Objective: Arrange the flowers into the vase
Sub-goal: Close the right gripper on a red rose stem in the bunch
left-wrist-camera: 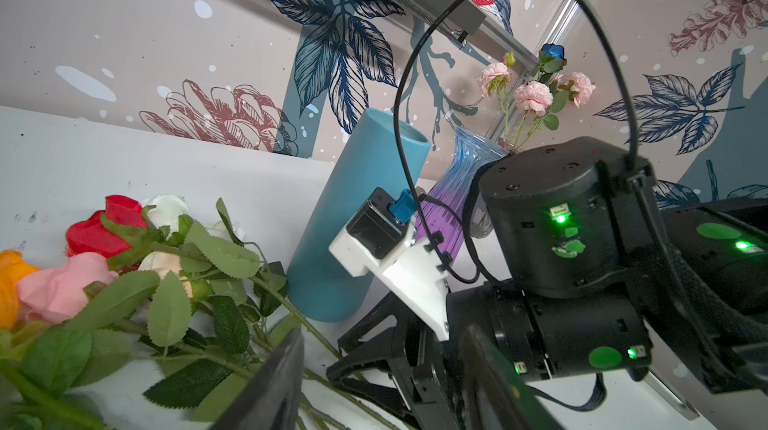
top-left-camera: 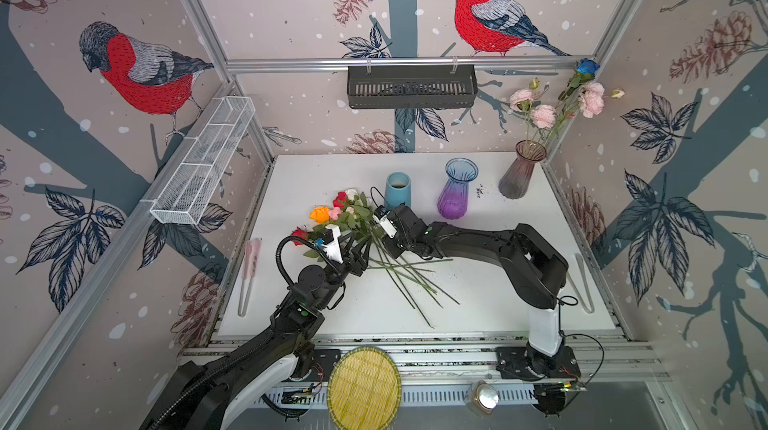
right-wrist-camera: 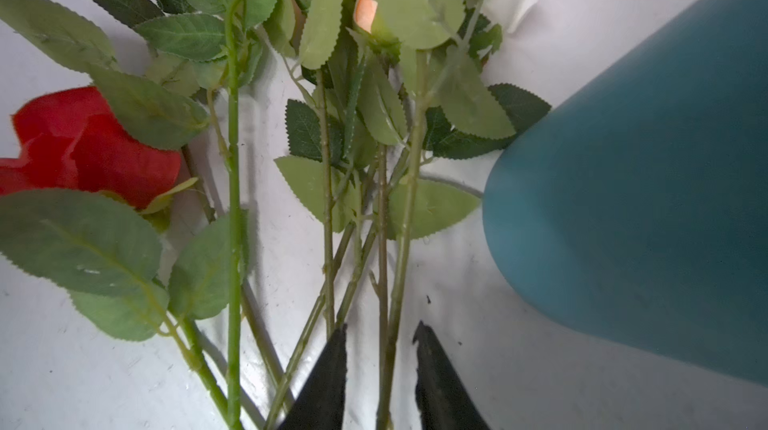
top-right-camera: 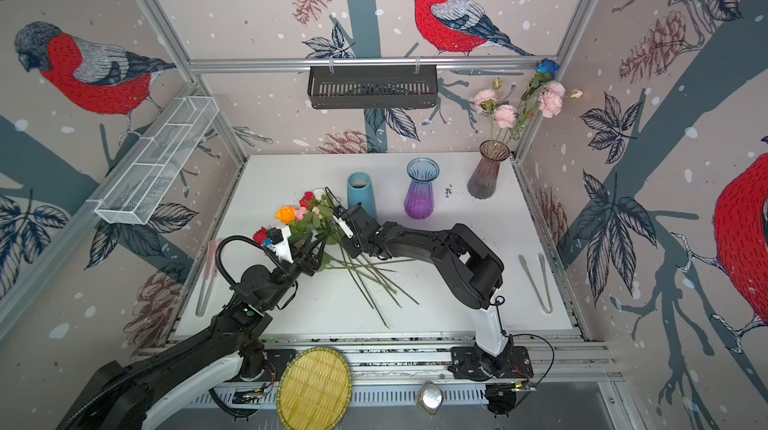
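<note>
The right gripper (right-wrist-camera: 380, 369) straddles one green stem of the loose artificial flowers (top-left-camera: 353, 220) lying on the white surface (top-left-camera: 478, 303), jaws narrowed around it but not visibly pinching, presumably to isolate that single stem, while the left gripper (top-left-camera: 359, 257), jaws spread, holds nothing beside them.

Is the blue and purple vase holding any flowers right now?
No, the blue and purple vase stands empty; only the brownish vase in the far corner has stems in it.
</note>
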Available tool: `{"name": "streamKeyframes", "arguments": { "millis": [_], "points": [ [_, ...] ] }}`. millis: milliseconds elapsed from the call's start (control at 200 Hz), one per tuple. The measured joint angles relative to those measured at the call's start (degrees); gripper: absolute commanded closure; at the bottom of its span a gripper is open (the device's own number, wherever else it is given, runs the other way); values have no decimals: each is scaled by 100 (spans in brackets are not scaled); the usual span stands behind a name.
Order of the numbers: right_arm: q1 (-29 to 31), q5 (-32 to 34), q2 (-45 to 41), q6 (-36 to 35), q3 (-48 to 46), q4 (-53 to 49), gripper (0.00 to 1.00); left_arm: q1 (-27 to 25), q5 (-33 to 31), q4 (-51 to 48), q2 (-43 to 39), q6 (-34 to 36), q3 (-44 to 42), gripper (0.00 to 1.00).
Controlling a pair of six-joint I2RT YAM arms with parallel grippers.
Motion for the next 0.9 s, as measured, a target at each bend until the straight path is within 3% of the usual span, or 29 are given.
{"name": "streamKeyframes", "arguments": {
  "millis": [90, 145, 245, 340, 625, 781, 901],
  "points": [
    [-55, -138, 0, -2, 0, -22, 88, 0, 2, 0, -24, 0, 0, 39],
    [-98, -190, 7, 2, 4, -24, 89, 0, 0, 0, -26, 0, 0, 39],
    [-151, -238, 33, 2, 7, -24, 73, 0, 2, 0, -26, 2, 0, 39],
    [-144, -240, 46, 2, 13, -42, 66, 0, 2, 0, -26, 2, 0, 39],
    [-94, -232, 391, 7, 562, -107, 65, 0, 17, 0, -17, 2, 0, 39],
    [-98, -107, 734, 4, 949, -284, 70, 0, 24, 0, -57, 4, 0, 39],
    [-107, -87, 802, 2, 999, -400, 87, 0, 24, 0, -98, 9, 0, 39]
  ]
}}
